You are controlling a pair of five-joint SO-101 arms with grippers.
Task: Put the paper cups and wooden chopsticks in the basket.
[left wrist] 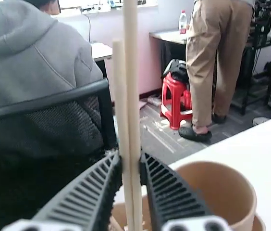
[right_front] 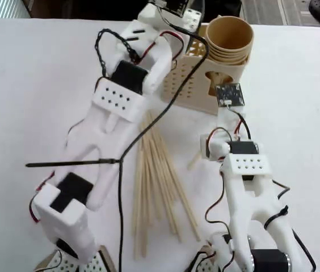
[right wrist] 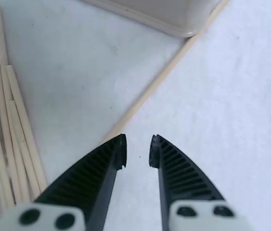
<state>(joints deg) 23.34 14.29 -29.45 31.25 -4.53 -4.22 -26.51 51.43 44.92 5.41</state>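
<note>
Between the closed jaws of the left pincer (left wrist: 130, 160), two wooden chopsticks (left wrist: 129, 72) are gripped upright beside the paper cups (left wrist: 222, 188). A black chair (left wrist: 54, 102) and a red stool (left wrist: 176, 91) are seen beyond. Beside the open right pincer (right wrist: 138, 147), loose chopsticks (right wrist: 24, 120) lie on the white desk (right wrist: 231, 96).

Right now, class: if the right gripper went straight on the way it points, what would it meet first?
Probably the single chopstick lying slantwise just ahead of the open right gripper, with the basket behind it. The depth is unclear, so this is a judgement.
</note>
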